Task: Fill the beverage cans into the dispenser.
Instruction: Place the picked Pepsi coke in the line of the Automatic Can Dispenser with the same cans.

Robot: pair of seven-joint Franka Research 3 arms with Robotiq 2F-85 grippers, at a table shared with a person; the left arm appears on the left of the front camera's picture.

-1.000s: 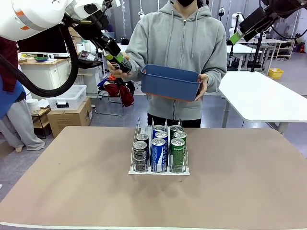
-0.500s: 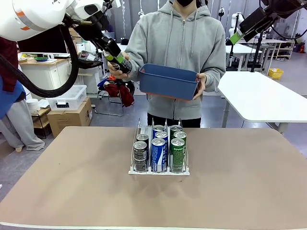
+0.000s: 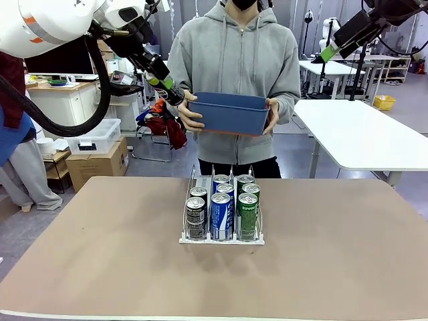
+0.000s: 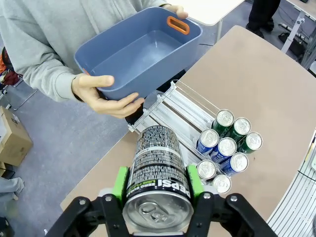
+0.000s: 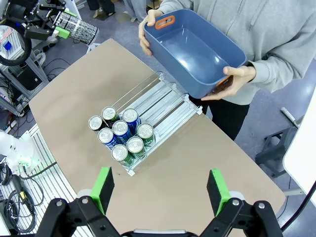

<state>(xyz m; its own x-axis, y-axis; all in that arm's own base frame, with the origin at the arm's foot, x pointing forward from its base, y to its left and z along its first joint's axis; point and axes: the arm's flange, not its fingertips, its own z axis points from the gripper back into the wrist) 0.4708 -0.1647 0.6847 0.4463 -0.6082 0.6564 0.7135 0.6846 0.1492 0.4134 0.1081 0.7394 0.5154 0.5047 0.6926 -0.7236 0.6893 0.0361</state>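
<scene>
— Why is the left end effector [image 4: 157,183] hanging up there?

— It's clamping a black can [image 4: 159,170], presumably bound for the dispenser [image 3: 222,235] mid-surface, where eight cans [image 3: 221,215] are sitting at the lanes' near end. The person's holding out the emptied blue bin [image 3: 235,112].

— And the right end effector [image 5: 160,190]?

— Gaping wide, gripping nothing, hovering high.
</scene>
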